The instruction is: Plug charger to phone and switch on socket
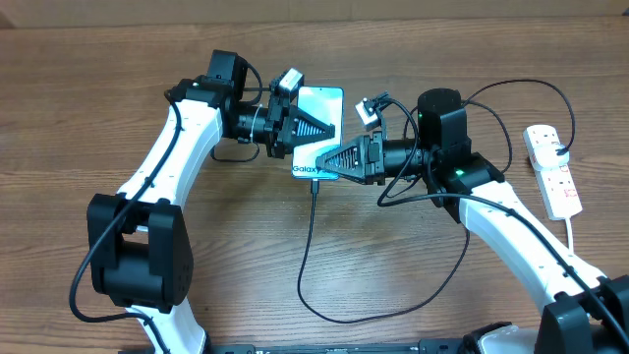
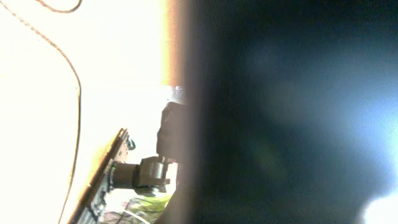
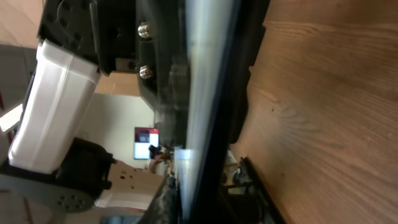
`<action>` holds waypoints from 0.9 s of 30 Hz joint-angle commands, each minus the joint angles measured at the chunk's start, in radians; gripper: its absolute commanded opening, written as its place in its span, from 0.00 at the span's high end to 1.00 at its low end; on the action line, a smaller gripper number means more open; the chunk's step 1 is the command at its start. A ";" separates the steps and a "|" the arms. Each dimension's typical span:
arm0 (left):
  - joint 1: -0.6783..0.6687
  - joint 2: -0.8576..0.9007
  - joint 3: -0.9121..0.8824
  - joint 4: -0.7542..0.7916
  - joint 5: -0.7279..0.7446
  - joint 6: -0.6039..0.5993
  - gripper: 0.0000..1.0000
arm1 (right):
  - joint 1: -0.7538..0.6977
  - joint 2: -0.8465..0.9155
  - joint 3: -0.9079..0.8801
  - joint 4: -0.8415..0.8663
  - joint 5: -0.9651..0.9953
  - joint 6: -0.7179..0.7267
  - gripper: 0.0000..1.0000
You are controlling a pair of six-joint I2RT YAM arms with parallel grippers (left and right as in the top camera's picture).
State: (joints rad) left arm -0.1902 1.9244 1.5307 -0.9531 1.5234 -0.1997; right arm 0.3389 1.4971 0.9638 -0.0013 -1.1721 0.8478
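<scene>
On the brown wooden worktop (image 1: 118,79), two white and black arms reach toward the middle. The left arm (image 1: 172,157) comes in from the left side and the right arm (image 1: 511,231) from the right side.

Far to the right lies the socket (image 1: 553,175), well apart from the phone. It is long and white, and its long side runs from the far edge toward the near edge, a little tilted. A black plug (image 1: 561,150) sits in it.

Between the two arms is the phone (image 1: 322,101). Its screen faces up. Its long side runs far to near, and the end with the small lettering points at the near edge.

The left gripper (image 1: 319,127) is clamped on the phone from the left side. The right gripper (image 1: 329,162) has its fingers together at the phone's near end. It pinches the phone.

The charger (image 1: 307,246) is a thin black cable. It meets the phone's near end, runs toward the near edge, then loops away to the right. Its tip is plugged into the phone.
</scene>
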 commanded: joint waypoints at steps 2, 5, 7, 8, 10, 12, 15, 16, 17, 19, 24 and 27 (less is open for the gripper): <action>0.000 -0.008 0.002 -0.014 -0.015 -0.013 0.84 | 0.002 -0.014 0.019 0.022 -0.016 -0.037 0.96; 0.000 -0.008 0.002 -0.013 -0.017 -0.013 0.50 | 0.002 -0.014 0.019 0.022 -0.016 -0.037 0.96; 0.000 -0.008 0.002 -0.010 -0.039 -0.014 0.36 | 0.002 -0.014 0.019 0.022 -0.016 -0.037 0.96; 0.000 -0.008 0.002 -0.011 -0.064 -0.014 0.33 | 0.002 -0.014 0.019 0.022 -0.015 -0.037 0.96; 0.006 -0.008 0.002 -0.011 -0.139 -0.014 0.24 | -0.001 -0.014 0.019 0.022 -0.015 -0.037 0.96; 0.015 -0.008 0.002 -0.011 -0.241 -0.020 0.10 | -0.002 -0.014 0.019 0.011 -0.006 -0.037 0.96; 0.031 -0.008 0.002 -0.011 -0.370 -0.053 0.09 | -0.002 -0.014 0.019 -0.044 0.037 -0.051 0.96; 0.037 -0.008 0.002 -0.011 -0.410 -0.070 0.08 | -0.002 -0.014 0.019 -0.078 0.065 -0.078 0.96; 0.043 -0.008 0.002 -0.011 -0.437 -0.084 0.07 | -0.002 -0.014 0.019 -0.109 0.091 -0.104 0.96; 0.054 -0.008 0.002 -0.011 -0.465 -0.094 0.07 | -0.002 -0.014 0.019 -0.204 0.188 -0.153 0.96; 0.072 -0.008 0.002 -0.012 -0.518 -0.093 0.05 | -0.002 -0.014 0.017 -0.422 0.507 -0.241 0.96; 0.073 -0.008 0.002 -0.020 -0.582 -0.093 0.00 | -0.002 -0.014 0.017 -0.492 0.622 -0.286 0.96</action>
State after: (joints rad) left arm -0.1169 1.9244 1.5303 -0.9661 1.0401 -0.2859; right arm 0.3401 1.4979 0.9653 -0.4717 -0.7502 0.6586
